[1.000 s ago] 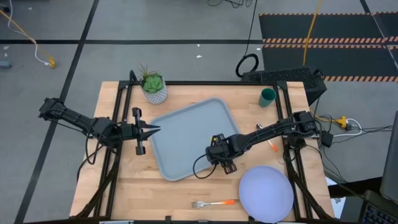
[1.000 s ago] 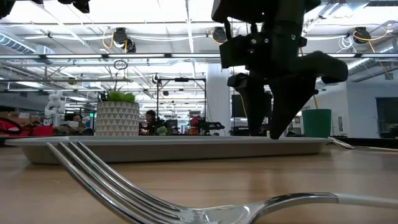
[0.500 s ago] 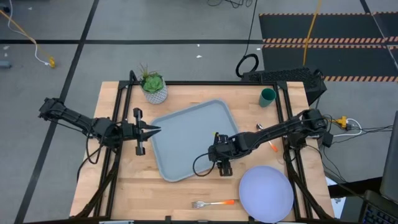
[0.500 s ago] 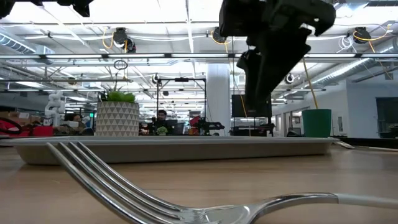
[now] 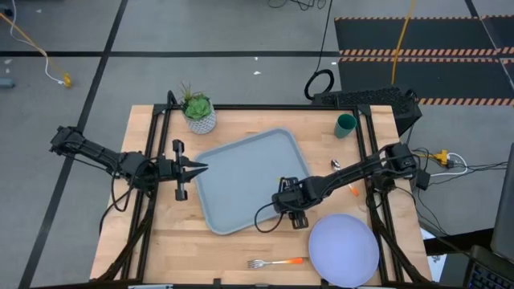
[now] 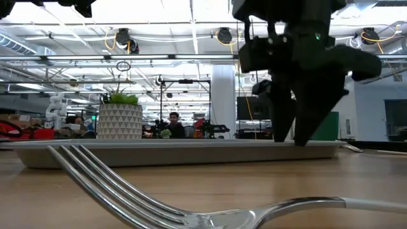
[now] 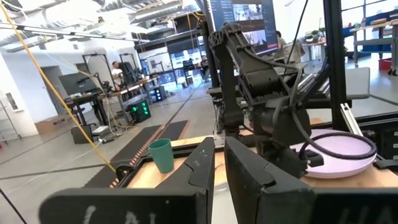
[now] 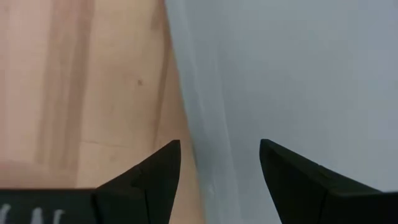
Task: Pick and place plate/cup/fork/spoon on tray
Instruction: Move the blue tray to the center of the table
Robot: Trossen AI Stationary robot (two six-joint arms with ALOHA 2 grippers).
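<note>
The grey-blue tray (image 5: 241,181) lies in the middle of the table. My right gripper (image 5: 292,210) is open and points down over the tray's near right rim (image 8: 186,124), one finger over the wood and one over the tray; in the low view (image 6: 296,141) its tips reach rim height. I cannot tell whether it touches. The lavender plate (image 5: 344,250) lies near right, the fork (image 5: 277,262) left of it, the spoon (image 5: 344,178) right of the tray, and the green cup (image 5: 345,124) far right. My left gripper (image 5: 201,167) waits shut at the tray's left edge.
A white pot with a green plant (image 5: 198,114) stands at the far left corner of the tray. Black frame rails run along the table's left and right sides. Bare wood lies between the tray and the near edge, left of the fork.
My right gripper has risen and tipped above the tray's near right rim, then come down again pointing down, a little farther toward the table's right and near edges. The tray has shifted slightly to the right; the other things have stayed where they were.
</note>
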